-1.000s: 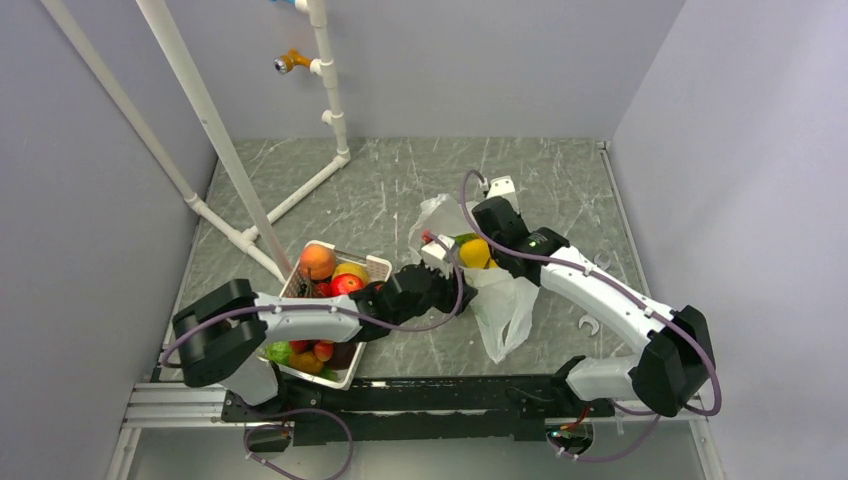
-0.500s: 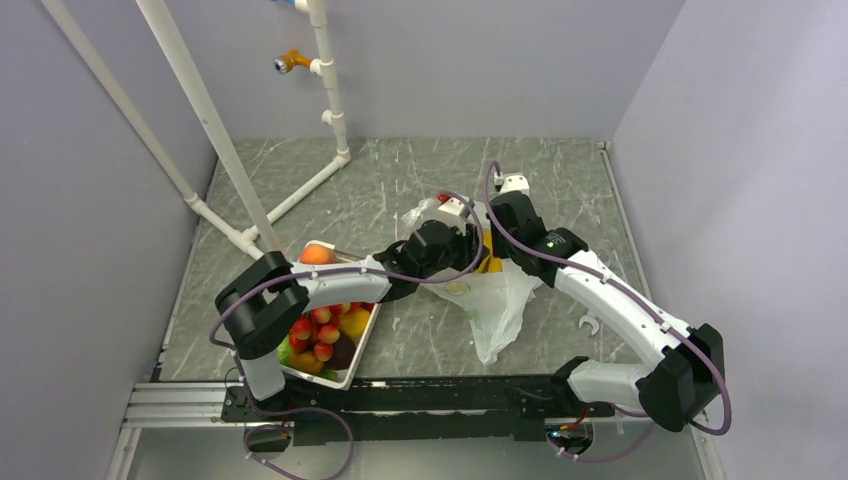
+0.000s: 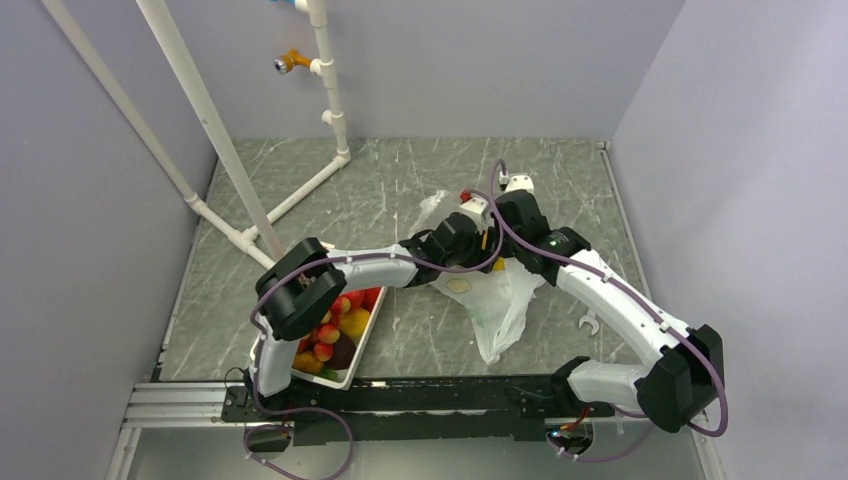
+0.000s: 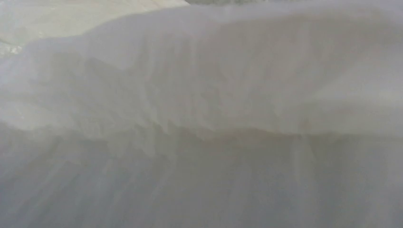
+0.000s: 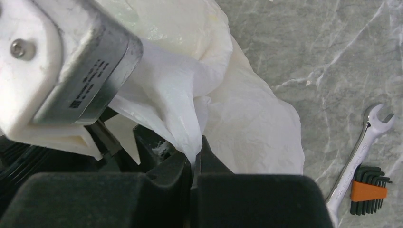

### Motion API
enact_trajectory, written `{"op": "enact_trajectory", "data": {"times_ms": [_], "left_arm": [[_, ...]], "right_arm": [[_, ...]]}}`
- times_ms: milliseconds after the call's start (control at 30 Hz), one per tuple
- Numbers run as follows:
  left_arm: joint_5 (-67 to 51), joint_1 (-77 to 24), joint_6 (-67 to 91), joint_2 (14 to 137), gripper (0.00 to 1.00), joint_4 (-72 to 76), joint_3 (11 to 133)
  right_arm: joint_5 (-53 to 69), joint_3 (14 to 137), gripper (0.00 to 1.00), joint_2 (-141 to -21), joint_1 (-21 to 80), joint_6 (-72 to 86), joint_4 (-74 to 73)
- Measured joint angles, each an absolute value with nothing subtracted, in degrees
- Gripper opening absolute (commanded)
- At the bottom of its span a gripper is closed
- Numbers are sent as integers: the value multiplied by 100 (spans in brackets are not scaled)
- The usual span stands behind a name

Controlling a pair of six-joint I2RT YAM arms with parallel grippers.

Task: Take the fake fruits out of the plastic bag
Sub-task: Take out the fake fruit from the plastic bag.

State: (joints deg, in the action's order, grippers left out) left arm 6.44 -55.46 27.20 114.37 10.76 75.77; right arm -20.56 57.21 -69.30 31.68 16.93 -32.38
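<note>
Thin crinkly plastic bag, shiny metal spanner

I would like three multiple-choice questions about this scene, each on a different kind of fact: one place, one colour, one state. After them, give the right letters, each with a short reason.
1. Where is the wrench relative to the plastic bag?
A. On top of it
B. Inside it
C. On the table, apart from it, beside the hex key set

2. What colour is the holder of the hex key set?
A. Orange
B. Blue
C. Green

3. In what state is the right gripper?
A. Wide open above the table
B. Shut on a fold of the plastic bag
C. Shut on the wrench

Answers:
1 C: the right wrist view shows it on bare marble to one side of the bag, next to the keys.
2 A: the clip around the dark keys is orange.
3 B: its fingers meet with white film pinched between them.
</note>
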Motion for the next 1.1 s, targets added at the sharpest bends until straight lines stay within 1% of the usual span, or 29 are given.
{"op": "enact_trajectory", "data": {"times_ms": [33,67,267,367,533,633,700,767,867,1000,1033,1100], "left_arm": [[668,-5546,2705,11533,83,991,7719],[705,-5546,2674,11625,84,919,7854],[1009,-5524,2574,12018,83,384,8359],[1267,-5520,2523,12070,83,49,8403],[1627,-5518,2458,12070,88,-97,8403],[1693,-5500,2418,12070,89,-134,8438],[1673,-5481,2399,12070,97,-154,8506],[1627,-5454,2362,12070,99,-58,8565],[1546,-5428,2335,12070,99,132,8584],[1437,-5406,2311,12103,91,233,8696],[1435,-5404,2311,12110,91,237,8715],[1378,-5391,2314,12186,94,268,8862]], "right_arm": [[-2047,5708,0,-6930,3148,1693,-3236],[-2047,5690,0,-6930,3122,1693,-3227],[-2040,5531,0,-6930,3044,1695,-3192],[-2032,5463,0,-6930,3022,1693,-3159],[-1916,5457,0,-6930,3009,1693,-3129],[-1892,5457,0,-6930,3002,1693,-3109],[-1890,5457,0,-6930,2991,1693,-3094],[-1890,5457,0,-6930,2987,1695,-3068],[-1887,5457,0,-6930,2987,1693,-3039],[-1885,5457,0,-6930,2985,1695,-3030],[-1885,5457,0,-6930,2982,1695,-3030],[-1883,5457,0,-6928,2969,1697,-3022]]}}
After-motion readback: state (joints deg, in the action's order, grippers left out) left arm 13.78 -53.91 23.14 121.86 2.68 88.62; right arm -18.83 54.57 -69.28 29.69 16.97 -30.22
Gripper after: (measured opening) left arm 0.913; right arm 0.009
